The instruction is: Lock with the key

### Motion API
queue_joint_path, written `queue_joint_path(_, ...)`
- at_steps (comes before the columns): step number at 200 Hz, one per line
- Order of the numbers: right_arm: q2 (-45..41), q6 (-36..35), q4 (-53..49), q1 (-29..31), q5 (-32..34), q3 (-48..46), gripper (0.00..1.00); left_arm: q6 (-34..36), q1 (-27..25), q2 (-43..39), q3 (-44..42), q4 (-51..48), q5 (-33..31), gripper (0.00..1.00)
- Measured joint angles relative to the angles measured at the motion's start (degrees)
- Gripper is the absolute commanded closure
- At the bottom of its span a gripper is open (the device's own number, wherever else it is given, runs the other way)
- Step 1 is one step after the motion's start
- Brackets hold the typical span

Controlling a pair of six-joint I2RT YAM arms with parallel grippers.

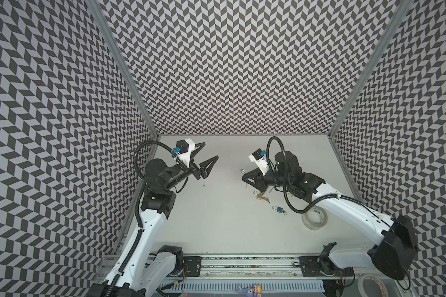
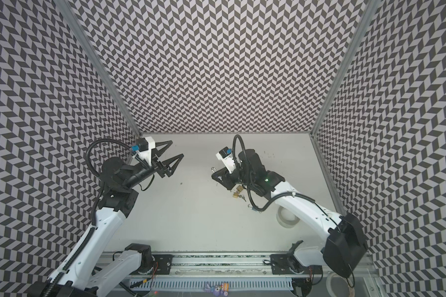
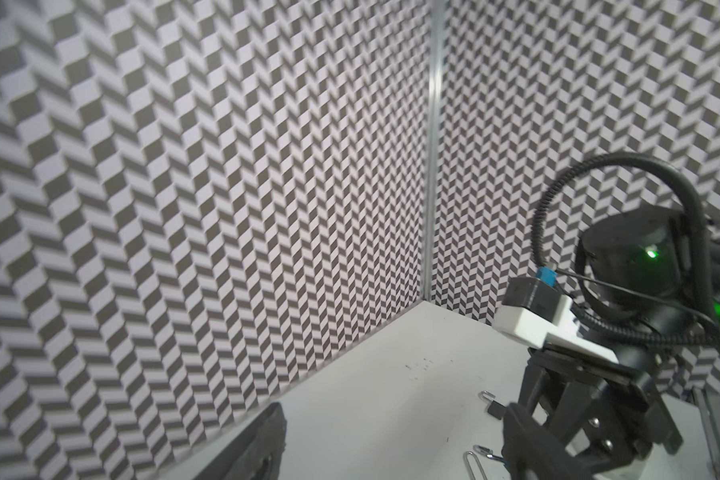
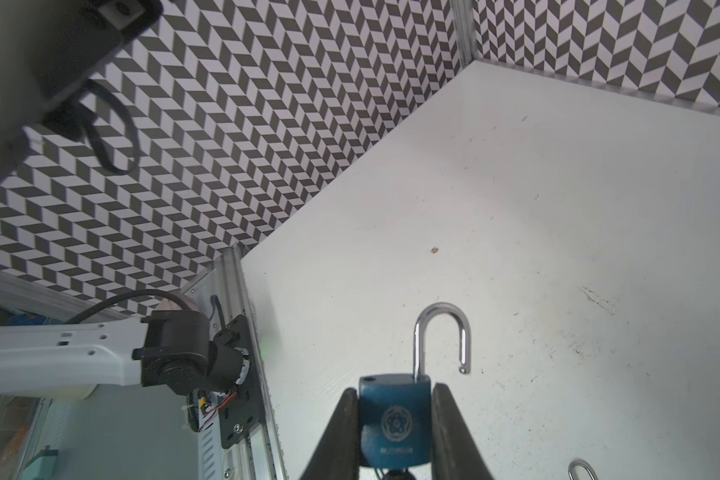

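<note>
A blue padlock with its silver shackle swung open sits between the fingers of my right gripper, which is shut on its body. In both top views only the shackle shows past the right gripper, held above the table's middle. A dark bit shows under the lock's body; I cannot tell whether it is the key. My left gripper hangs open and empty at the back left, well apart from the lock. Both of its fingers show in the left wrist view.
On the table under and in front of the right arm lie a brass padlock with a key in it, another blue padlock and a tape roll. Patterned walls close in the back and sides.
</note>
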Motion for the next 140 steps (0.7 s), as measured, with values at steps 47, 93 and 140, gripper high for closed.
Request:
queue_joint_path(47, -7.9, -1.0, -1.2, 0.0, -3.0, -1.6, 0.96, 20.5, -4.9, 7.6, 11.4, -8.2, 18.6, 0.29)
queue_joint_path(93, -13.0, -2.5, -2.5, 0.0, -10.0, -1.6, 0.96, 43.0, -18.9, 14.0, 21.6, -29.9, 14.0, 0.33)
queue_joint_path(140, -15.3, -4.2, -3.7, 0.0, -13.4, -1.6, 0.97, 52.6, -22.1, 15.3, 23.0, -38.9, 8.3, 0.38)
